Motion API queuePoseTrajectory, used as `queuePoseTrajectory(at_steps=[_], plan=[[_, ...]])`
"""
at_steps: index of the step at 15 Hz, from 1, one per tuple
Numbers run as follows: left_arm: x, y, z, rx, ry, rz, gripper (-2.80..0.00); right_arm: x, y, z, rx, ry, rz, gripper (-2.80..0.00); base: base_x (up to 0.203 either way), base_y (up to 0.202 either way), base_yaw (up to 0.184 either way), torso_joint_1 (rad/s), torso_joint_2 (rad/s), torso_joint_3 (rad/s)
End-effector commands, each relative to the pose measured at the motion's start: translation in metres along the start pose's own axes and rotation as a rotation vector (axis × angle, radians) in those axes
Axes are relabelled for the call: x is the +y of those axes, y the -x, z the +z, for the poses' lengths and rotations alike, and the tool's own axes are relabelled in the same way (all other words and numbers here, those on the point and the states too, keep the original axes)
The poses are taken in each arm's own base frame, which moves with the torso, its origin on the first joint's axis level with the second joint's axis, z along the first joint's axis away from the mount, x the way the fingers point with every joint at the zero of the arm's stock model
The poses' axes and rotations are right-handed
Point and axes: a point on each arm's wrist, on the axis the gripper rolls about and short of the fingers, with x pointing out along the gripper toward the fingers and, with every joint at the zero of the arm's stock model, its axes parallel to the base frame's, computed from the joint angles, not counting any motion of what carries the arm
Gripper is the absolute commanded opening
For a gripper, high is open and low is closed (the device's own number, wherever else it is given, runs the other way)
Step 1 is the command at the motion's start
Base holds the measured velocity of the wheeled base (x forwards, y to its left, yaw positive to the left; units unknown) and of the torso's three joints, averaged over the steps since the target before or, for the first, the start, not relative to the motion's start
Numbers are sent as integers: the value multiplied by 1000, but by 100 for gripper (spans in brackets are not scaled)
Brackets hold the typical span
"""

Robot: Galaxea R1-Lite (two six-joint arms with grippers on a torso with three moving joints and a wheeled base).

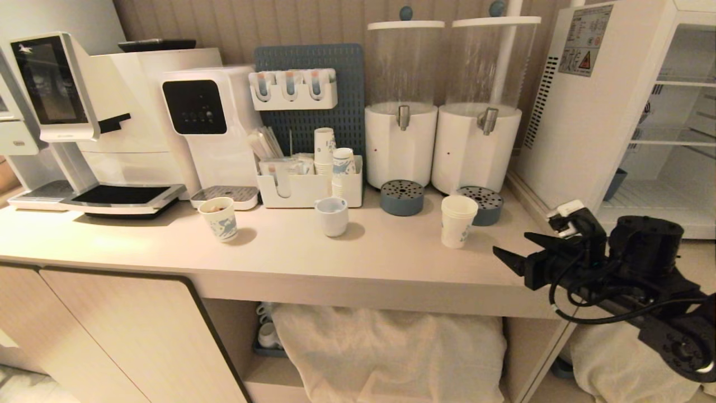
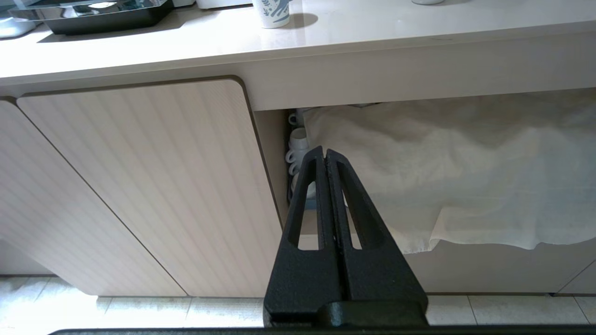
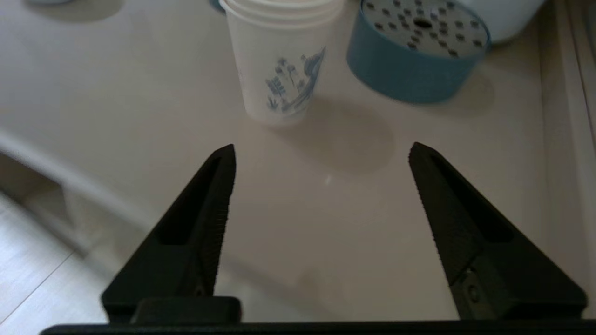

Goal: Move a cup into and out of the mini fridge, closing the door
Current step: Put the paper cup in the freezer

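Your right gripper (image 1: 517, 251), jaws spread and empty, hung off the counter's (image 1: 279, 246) front edge with the cup (image 1: 458, 220) upright ahead and slightly to its left, a blue drip tray (image 1: 484, 205) just behind the cup, the mini fridge (image 1: 615, 112) open at right, and the left gripper (image 2: 325, 156) clenched shut below.

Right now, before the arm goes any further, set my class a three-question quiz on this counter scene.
1. True or false: the right gripper already holds the cup.
2. What stands directly behind the cup? A) blue drip tray B) ceramic mug C) coffee machine
3. Fill in: the left gripper has its fingers ____.

Key: 1 false, its fingers are spread short of the cup. 2 A. 3 shut.
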Motion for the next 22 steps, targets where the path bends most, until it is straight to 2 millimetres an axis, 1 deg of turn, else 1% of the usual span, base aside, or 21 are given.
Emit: queuePoseTrajectory(at_steps=[1, 4, 6, 9, 10, 16, 17, 20, 21, 22], plan=[[0, 0, 0, 0, -2, 0, -280, 18, -28, -18, -37, 22, -8, 0, 0, 0, 0, 0, 0, 0], [0, 0, 0, 0, -2, 0, -280, 18, -52, -3, -76, 27, -59, 0, 0, 0, 0, 0, 0, 0], [0, 0, 0, 2, 2, 0, -280, 20, -66, 2, -53, 26, -57, 0, 0, 0, 0, 0, 0, 0], [0, 0, 0, 1, 3, 0, -280, 20, -83, 1, -41, 28, -56, 0, 0, 0, 0, 0, 0, 0], [0, 0, 0, 2, 5, 0, -280, 21, -85, -1, -31, 29, -52, 0, 0, 0, 0, 0, 0, 0], [0, 0, 0, 0, 18, 0, -280, 21, -116, 7, -19, 29, -38, 0, 0, 0, 0, 0, 0, 0], [0, 0, 0, 2, 19, 0, -280, 22, -122, 4, -9, 30, -35, 0, 0, 0, 0, 0, 0, 0], [0, 0, 0, 0, 17, 0, -280, 25, -130, 3, -6, 30, -26, 0, 0, 0, 0, 0, 0, 0], [0, 0, 0, 0, 17, 0, -280, 25, -130, 3, -6, 30, -26, -280, 0, 0, 0, 0, 0, 0], [0, 0, 0, 1, 17, 0, -280, 27, -130, 3, 15, 30, -18, -280, 0, 0, 0, 0, 0, 0]])
